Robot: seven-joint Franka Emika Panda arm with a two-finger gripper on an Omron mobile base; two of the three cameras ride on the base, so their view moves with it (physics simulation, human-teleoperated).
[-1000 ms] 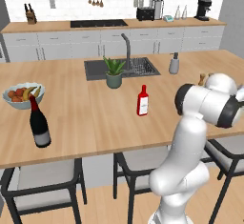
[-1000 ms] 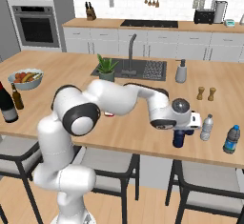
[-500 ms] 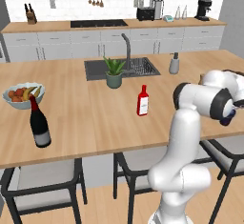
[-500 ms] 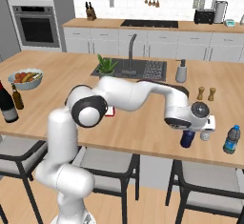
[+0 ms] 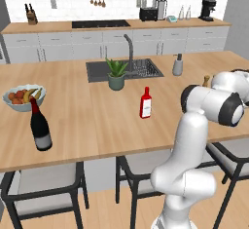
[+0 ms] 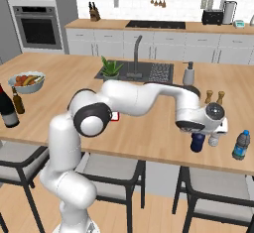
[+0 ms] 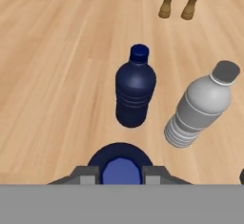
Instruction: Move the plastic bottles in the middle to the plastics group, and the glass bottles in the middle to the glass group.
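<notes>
The gripper (image 7: 119,170) is clamped on a navy-blue plastic bottle (image 7: 119,163) seen cap-on from above, its long axis upright and running along the hand. A second navy bottle (image 7: 135,88) stands upright on the island counter (image 7: 57,75) just ahead of the jaws, with the pale grey bottle (image 7: 200,106) of the plastics group close beside it. The held bottle (image 6: 197,142) appears ready to be set down next to these two, judged from their nearness.

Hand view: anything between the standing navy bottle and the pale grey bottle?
Nothing. In the hand view a bare strip of wooden counter separates the navy bottle from the pale grey bottle; they stand apart.
</notes>
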